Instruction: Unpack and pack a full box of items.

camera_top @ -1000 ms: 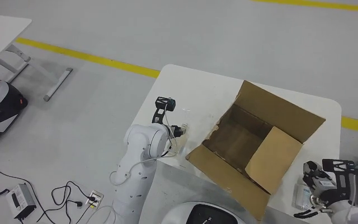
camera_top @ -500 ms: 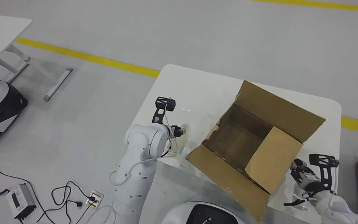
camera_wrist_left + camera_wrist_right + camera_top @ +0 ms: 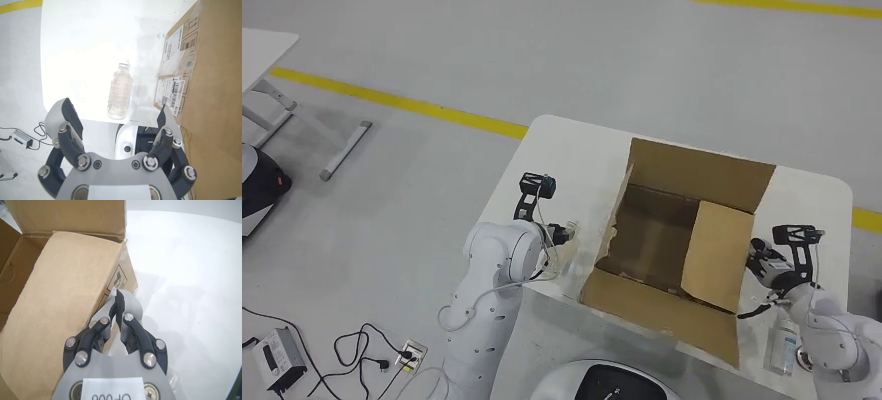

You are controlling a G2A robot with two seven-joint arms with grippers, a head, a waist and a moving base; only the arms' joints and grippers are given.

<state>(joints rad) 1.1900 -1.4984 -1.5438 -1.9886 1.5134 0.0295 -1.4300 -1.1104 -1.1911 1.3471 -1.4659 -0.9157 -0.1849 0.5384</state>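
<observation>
An open cardboard box stands on the white table, its inside bare as far as I can see. My right gripper is shut with nothing in it. In the right wrist view its tips press against the box's outer wall, under a raised flap. My left gripper hangs open near the table's front left corner. A clear plastic bottle lies on the table just beyond its fingers, beside the box's labelled side.
A second clear bottle lies on the table by the right arm, near the front right edge. Bare white table spreads behind and right of the box. The table's front edge runs close under the left gripper.
The right arm has swung from the table's front right corner up against the box. The box has turned and slid to the left. The left arm has stayed still.
</observation>
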